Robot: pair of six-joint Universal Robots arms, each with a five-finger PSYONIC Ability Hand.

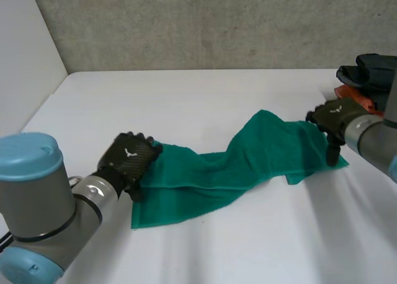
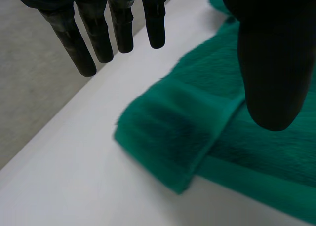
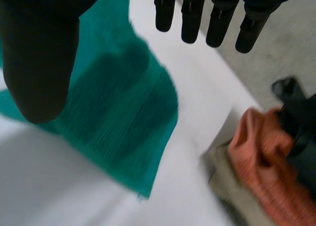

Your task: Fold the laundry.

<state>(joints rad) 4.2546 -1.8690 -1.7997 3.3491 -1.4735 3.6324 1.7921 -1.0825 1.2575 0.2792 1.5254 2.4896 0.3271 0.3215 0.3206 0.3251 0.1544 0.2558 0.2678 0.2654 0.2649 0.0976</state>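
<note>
A green towel (image 1: 248, 154) lies stretched and rumpled across the white table (image 1: 186, 98), partly folded along its length, with a robot hand at each end; the left hand (image 1: 129, 159) is over the towel's left end, where the cloth is doubled into a thick fold; in the left wrist view its fingers (image 2: 84, 48) are straight and slightly spread, well apart from the thumb (image 2: 274, 63), pinching nothing, with the folded corner lying below the gap between them. The right hand (image 1: 335, 115) hangs over the towel's right end near the table's edge; in the right wrist view its fingers (image 3: 217, 23) are likewise straight and held clear of the thumb (image 3: 42, 63), gripping nothing, the towel's flat corner beneath the palm. Just beyond that hand sits a pile of laundry: an orange cloth (image 1: 356, 97) under a dark garment (image 1: 369, 70).
</note>
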